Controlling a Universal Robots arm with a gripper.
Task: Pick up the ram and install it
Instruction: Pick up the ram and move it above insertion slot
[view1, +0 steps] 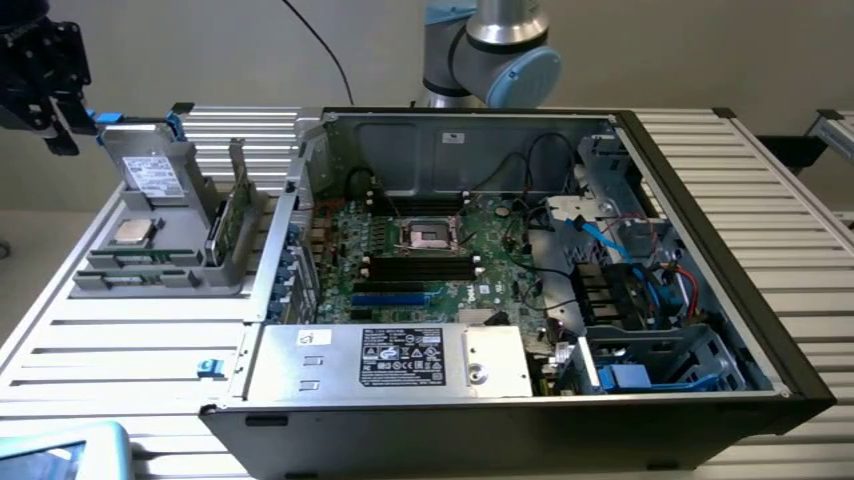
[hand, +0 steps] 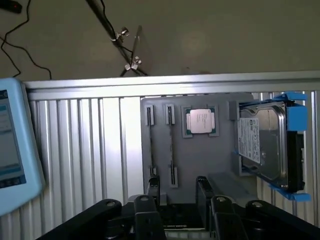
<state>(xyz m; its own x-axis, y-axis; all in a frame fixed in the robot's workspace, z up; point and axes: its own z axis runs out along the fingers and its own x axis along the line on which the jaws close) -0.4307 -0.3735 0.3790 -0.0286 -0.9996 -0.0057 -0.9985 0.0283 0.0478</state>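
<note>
**Ram in its tray slot, end effector wide and empty**

Ram (view1: 134, 257) stands on edge in the grey tray (view1: 174, 280), in the holder just beside the processor (view1: 130, 232). In my wrist view it shows as a thin line (hand: 171, 147) running between two pairs of slotted posts. A second such pair just beside it holds another ram stick.

My end effector (view1: 56, 125) hangs high above the far end of the tray, at the exterior view's left, well apart from the ram. Its fingers (hand: 152, 189) stand wide apart with bare tray floor showing between them, and they hold and touch nothing.

On the tray, a hard drive (view1: 150, 172) in a blue-edged carrier stands behind the processor, and a broader green card (view1: 235, 215) stands upright along the side nearest the case (view1: 694, 250).

The case lies open on the slatted table (view1: 120, 340), to the exterior view's right of the tray. On its motherboard (view1: 494, 255), the black slots (view1: 420, 265) in front of the processor socket (view1: 430, 235) look bare, with no green stick in them.

A light-blue device (hand: 10, 145) lies on the table near the tray.
</note>
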